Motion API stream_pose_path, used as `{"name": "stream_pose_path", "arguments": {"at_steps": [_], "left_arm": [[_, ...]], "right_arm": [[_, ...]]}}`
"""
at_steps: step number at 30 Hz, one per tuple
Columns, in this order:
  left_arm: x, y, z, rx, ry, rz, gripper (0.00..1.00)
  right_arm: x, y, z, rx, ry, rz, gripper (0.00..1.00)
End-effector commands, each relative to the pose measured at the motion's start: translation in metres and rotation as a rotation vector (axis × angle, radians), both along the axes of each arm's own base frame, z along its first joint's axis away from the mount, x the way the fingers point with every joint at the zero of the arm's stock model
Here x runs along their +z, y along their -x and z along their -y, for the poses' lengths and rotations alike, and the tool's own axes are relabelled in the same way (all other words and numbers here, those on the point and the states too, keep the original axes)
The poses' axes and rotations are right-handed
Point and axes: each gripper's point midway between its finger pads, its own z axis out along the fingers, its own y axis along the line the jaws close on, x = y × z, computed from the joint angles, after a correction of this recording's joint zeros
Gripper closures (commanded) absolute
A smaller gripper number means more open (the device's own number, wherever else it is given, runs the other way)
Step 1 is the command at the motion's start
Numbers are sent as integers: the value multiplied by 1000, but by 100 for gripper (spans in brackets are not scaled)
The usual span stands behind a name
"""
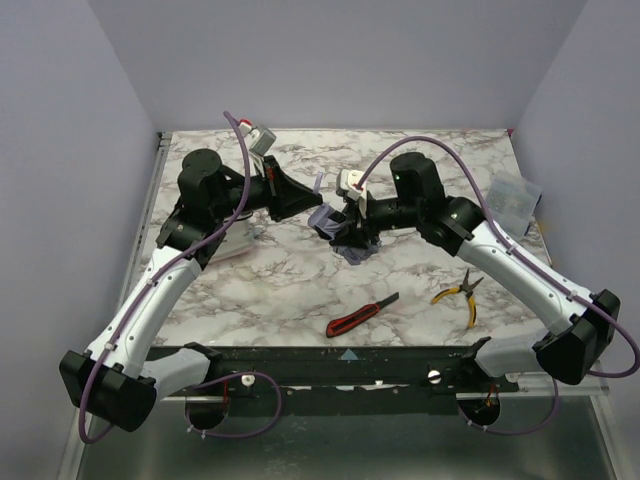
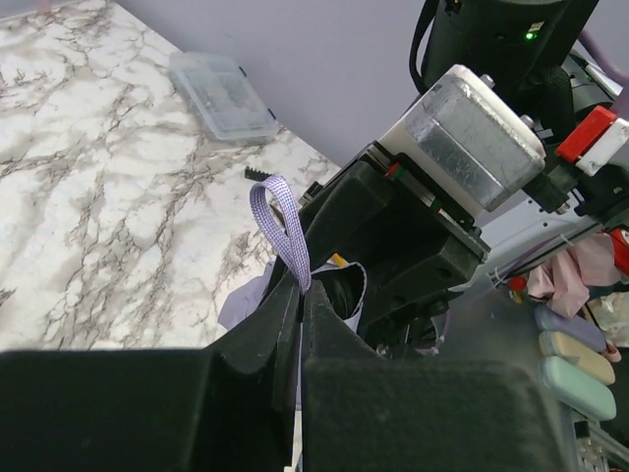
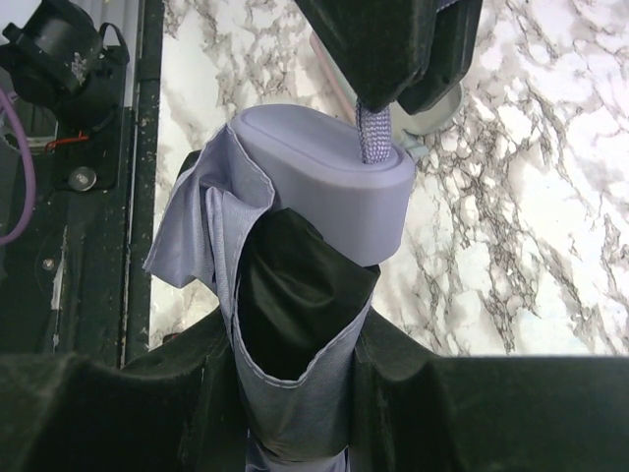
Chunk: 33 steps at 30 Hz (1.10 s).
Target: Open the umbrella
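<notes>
The umbrella (image 1: pixel 350 246) is folded, lavender outside with black lining, and held above the table's middle. My right gripper (image 1: pixel 346 226) is shut on its bundled fabric; in the right wrist view the gripper (image 3: pixel 295 369) clamps the folded canopy (image 3: pixel 285 393) just below the lavender block handle (image 3: pixel 329 182). The wrist cord (image 3: pixel 373 138) runs from the handle's end into my left gripper (image 1: pixel 308 196). In the left wrist view that gripper (image 2: pixel 302 290) is shut on the cord (image 2: pixel 280 218), whose loop stands above the fingertips. The ribs are hidden.
A red-and-black utility knife (image 1: pixel 355 318) lies near the front middle. Yellow-handled pliers (image 1: pixel 460 294) lie at the front right. A clear plastic box (image 1: pixel 512 200) sits at the right edge and also shows in the left wrist view (image 2: pixel 221 95). Walls close the back and sides.
</notes>
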Motion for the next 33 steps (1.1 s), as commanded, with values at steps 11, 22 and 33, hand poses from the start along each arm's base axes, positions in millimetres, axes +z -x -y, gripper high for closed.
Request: {"name": "stream_pose_path", "arguments": {"at_steps": [11,22,33], "left_arm": [[50,-19,-39,124,10,146,100],[91,-27,-63,193,11,251,100],[109,1,-56,66,28,350,100]], "right_arm": [[-7,8,4,-30,-22,-20,100],[-38,13,14,-41,47,-64,100],[-74,23,23,-29,160,-167,100]]}}
